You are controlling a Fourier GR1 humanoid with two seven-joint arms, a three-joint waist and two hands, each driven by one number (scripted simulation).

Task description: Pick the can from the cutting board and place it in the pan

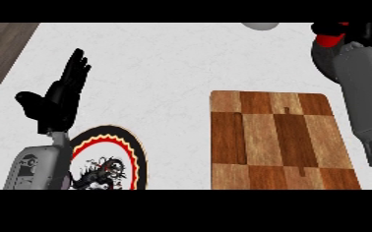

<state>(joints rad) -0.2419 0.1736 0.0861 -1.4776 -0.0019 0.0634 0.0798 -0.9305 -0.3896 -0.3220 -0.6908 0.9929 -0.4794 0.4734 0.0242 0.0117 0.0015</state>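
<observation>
**Right hand has the can, far right, off the board**

Right hand [335,29], black, sits at the far right corner of the view with its fingers curled round a small red can [330,40]. Only a sliver of red shows between the fingers, so its long axis and label cannot be told. The can is off the board and beyond its far right corner, apparently above the pan.

The chequered wooden cutting board [280,137], just near and left of the hand, carries nothing. The grey right forearm [356,88] runs along its right edge.

I judge the lift done and the can carried to the pan. The pan is the dark round thing partly hidden by the right hand and forearm. Two other things are in view:
- A pale grey rounded shape [262,25], cut by the far edge, lies near the hand on its left.
- A round dish with a black rim, a red-and-yellow zigzag band and a dark figure [134,152] lies well apart at near left, across the board.

The left hand [62,98] rests by that dish, fingers straight and up.
</observation>
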